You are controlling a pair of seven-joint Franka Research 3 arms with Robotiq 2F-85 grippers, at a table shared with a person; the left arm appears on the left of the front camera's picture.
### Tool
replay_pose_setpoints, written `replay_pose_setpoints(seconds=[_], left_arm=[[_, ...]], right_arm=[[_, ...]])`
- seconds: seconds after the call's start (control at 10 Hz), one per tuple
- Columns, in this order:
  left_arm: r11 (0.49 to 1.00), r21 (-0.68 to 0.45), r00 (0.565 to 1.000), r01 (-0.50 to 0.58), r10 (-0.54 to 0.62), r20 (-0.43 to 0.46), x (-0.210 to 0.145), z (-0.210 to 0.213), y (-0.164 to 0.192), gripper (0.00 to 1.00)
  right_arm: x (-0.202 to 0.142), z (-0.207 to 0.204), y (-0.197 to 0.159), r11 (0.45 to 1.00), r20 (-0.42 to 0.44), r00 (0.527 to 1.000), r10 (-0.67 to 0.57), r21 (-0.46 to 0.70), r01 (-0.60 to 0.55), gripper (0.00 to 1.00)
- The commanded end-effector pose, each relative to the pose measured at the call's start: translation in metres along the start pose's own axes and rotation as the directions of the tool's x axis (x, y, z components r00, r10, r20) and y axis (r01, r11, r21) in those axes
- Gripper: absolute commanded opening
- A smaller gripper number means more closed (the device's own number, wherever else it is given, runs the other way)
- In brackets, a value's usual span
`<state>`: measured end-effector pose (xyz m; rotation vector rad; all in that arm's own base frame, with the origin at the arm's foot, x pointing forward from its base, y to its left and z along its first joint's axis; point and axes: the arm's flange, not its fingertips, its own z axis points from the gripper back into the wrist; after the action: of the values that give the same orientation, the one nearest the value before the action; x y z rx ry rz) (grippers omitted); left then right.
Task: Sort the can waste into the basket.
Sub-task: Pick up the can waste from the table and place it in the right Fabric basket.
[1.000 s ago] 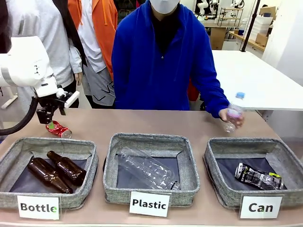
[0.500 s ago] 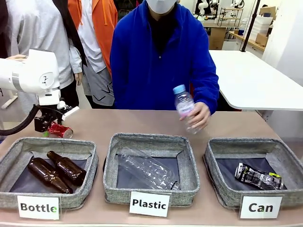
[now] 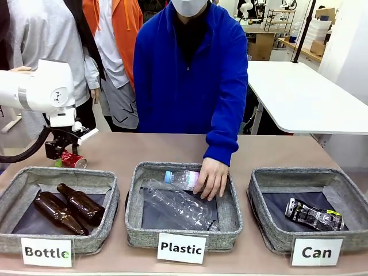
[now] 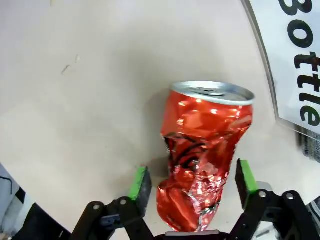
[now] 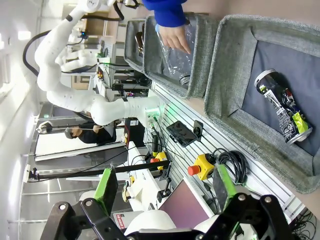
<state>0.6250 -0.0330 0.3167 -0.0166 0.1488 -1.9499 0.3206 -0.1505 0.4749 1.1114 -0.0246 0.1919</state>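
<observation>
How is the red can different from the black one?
The red can is crushed in the middle; the black can is crushed too. The red can lies on the table behind the Bottle basket; the black can lies in the Can basket. Both are small metal cans lying on their sides.

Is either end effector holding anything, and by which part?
Nothing gripped yet. The left end effector straddles the crushed lower half of the red can, a gap at one pad; the right end effector is open, empty.
</observation>
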Motion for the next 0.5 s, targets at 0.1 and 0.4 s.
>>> replay_pose_setpoints(seconds=[0.1, 0.4], left_arm=[[1.0, 0.001, 0.999, 0.024, -0.024, 0.023, -0.0051, 0.0035, 0.0039, 0.35], [1.0, 0.016, 0.999, 0.026, -0.027, 0.039, -0.0062, 0.0049, 0.0062, 0.0]], right_arm=[[-0.0038, 0.002, -0.0011, 1.0, -0.016, 1.0, 0.026, -0.007, -0.027, 1.0], [-0.0038, 0.002, -0.0011, 1.0, -0.016, 1.0, 0.026, -0.007, -0.027, 1.0]])
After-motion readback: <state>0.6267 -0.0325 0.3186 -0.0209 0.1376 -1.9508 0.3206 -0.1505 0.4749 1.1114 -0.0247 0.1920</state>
